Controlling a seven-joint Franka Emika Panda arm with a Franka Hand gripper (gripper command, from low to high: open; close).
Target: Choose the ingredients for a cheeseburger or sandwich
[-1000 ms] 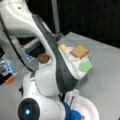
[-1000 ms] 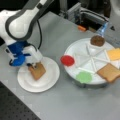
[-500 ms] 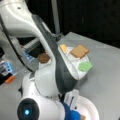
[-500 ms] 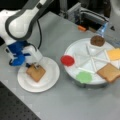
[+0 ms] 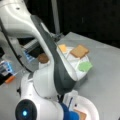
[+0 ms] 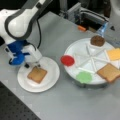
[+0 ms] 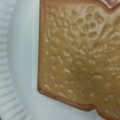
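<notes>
One tan square bread slice [image 6: 37, 74] lies flat on the white paper plate [image 6: 51, 80] at a front view's left, filling the wrist view [image 7: 80, 57]. The pincer [image 6: 32, 65] hovers just above its far edge, wide open. On the white sectioned tray [image 6: 83, 58] to the right rest a second bread slice [image 6: 109, 72], yellow cheese square [image 6: 114, 54] and dark-brown round patty [image 6: 97, 40].

- Bread slice [image 7: 80, 57] fills most of the wrist view: tan, bumpy top, darker brown crust edge.
- Lies flat on a white paper plate [image 7: 23, 62].
- Plate's smooth floor shows left of and below the slice; ribbed rim runs down the far left edge.
- Slice's lower left corner is in view, clear of the rim.
- Claw doesn't show.
</notes>
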